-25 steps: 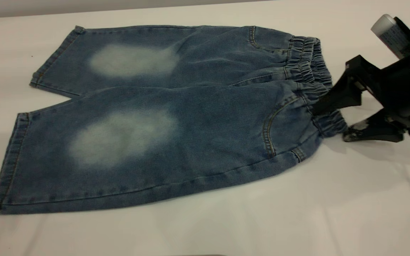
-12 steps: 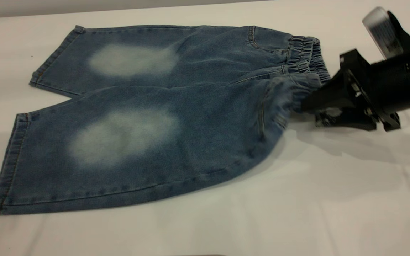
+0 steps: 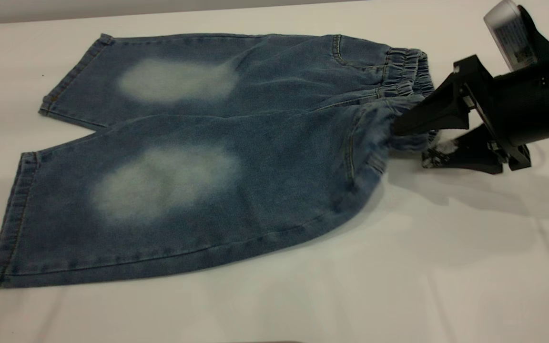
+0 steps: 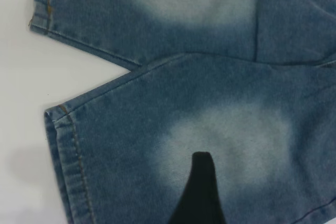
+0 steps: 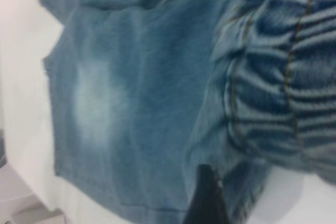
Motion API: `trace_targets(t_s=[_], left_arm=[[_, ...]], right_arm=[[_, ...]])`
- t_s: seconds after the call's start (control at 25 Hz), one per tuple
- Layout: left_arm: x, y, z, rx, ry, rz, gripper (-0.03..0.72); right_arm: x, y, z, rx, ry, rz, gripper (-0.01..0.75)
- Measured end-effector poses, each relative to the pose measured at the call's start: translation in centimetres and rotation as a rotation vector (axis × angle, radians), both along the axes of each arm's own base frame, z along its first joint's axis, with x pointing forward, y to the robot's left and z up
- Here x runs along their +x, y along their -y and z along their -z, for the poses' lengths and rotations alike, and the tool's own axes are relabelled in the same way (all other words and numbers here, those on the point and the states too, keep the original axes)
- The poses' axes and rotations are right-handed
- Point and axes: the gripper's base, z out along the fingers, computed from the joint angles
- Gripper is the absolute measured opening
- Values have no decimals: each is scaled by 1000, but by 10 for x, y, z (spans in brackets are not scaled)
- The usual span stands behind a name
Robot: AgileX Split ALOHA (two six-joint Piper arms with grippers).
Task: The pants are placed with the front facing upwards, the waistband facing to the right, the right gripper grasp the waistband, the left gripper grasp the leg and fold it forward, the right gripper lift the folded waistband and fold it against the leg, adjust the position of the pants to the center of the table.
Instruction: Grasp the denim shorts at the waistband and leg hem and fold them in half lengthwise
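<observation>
White tabletop (image 3: 446,267) fills the foreground. On it lie blue denim pants (image 3: 198,157), front up, legs pointing left, the near leg's hem by the left edge. At the right end, my right pincer (image 3: 410,143) is open around the gathered waistband (image 3: 405,78), its near corner lifted off the tabletop and bunched between my two black fingers; the fabric below it curls up. Farther back, the other leg lies flat, its waistband end just beside my pincer. My left pincer (image 4: 199,192) hovers above the near leg's pale oval, only one dark finger visible; I cannot tell whether it is open.
</observation>
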Motion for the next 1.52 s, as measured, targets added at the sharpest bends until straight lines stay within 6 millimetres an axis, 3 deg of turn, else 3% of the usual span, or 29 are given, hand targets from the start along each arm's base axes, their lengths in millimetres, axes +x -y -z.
trace_targets(t_s=[0.32,0.88,1.12,1.32,1.52], left_arm=[[0,0,0,0,-1,0,577],[0,0,0,0,-2,1,577],[0,0,0,0,-2,1,577],[0,0,0,0,-2,1,577],[0,0,0,0,-2,1,577]], right_arm=[[9,8,5,-111,-15,41,538],[15,-3,-11,-65,345,-215,538],[14,-4,-10,-54,314,-215,529],[12,-4,-10,-48,283,-220,459],[14,0,-5,-87,218,-155,323]])
